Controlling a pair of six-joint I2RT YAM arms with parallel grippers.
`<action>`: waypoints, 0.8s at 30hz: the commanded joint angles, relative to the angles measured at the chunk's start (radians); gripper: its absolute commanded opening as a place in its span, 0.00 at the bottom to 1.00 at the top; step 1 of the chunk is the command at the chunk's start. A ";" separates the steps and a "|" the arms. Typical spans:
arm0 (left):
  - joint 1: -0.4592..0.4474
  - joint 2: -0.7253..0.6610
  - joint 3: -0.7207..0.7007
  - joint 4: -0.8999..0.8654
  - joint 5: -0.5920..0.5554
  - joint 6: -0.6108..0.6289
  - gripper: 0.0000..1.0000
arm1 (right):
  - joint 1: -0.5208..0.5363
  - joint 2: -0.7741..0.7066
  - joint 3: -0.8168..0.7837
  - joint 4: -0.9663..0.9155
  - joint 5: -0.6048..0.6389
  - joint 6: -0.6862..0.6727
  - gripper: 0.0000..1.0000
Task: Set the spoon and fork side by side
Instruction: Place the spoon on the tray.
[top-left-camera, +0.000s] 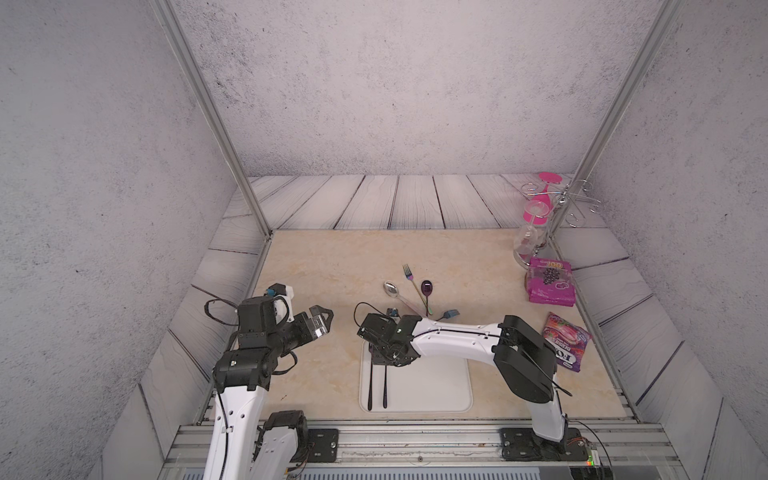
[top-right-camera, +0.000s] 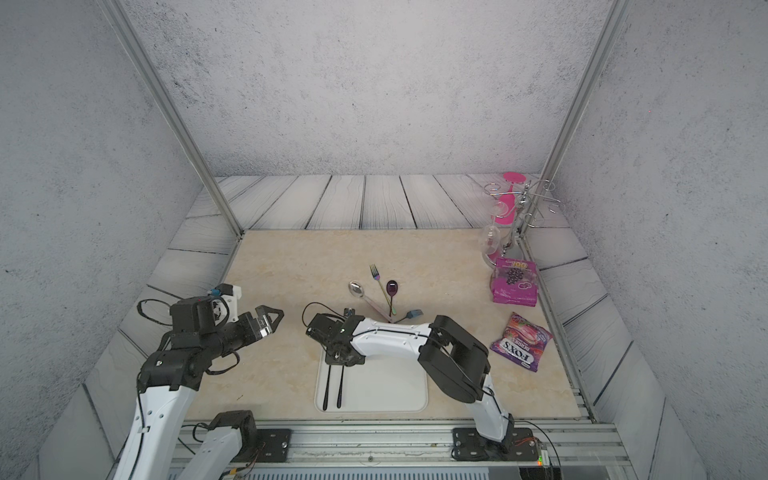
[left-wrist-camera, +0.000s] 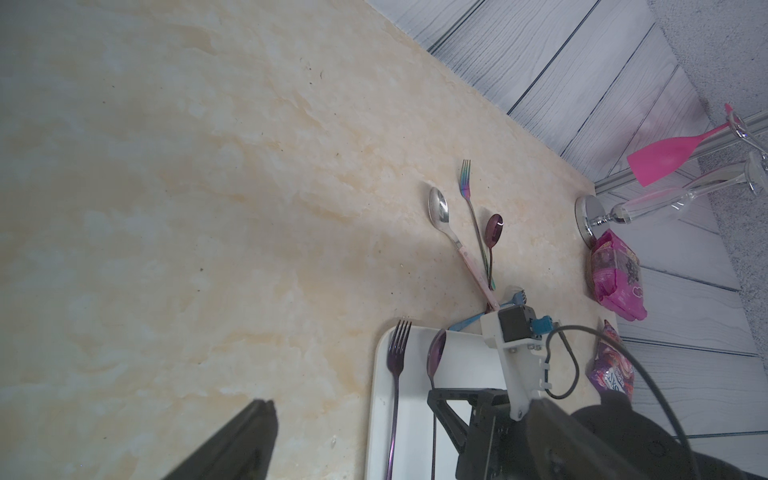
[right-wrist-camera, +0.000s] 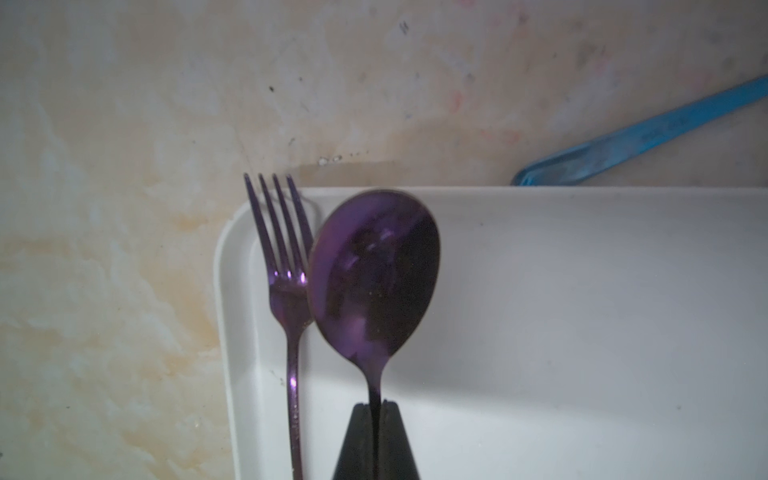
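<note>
Right pincer (right-wrist-camera: 376, 409) clamped low, left pincer (top-left-camera: 322, 321) raised, jaws wide open

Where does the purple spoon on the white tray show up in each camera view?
Top views: only the purple spoon's handle shows, on the tray's left side; its bowl is hidden under the right end effector.
Left wrist: bowl and handle just past the right end effector.
Right wrist: centre, bowl large, neck pinched between the fingertips.
Shared landmark: the purple fork beside it on the white tray.
</note>
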 joint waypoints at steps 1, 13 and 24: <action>0.006 -0.009 -0.011 0.018 0.010 0.013 1.00 | 0.005 0.020 0.028 -0.033 -0.002 -0.003 0.00; 0.005 -0.004 -0.011 0.017 0.013 0.015 0.99 | 0.003 0.029 0.019 -0.036 -0.013 0.012 0.00; 0.005 -0.004 -0.011 0.017 0.012 0.014 0.99 | -0.001 0.067 0.040 -0.052 -0.036 0.003 0.02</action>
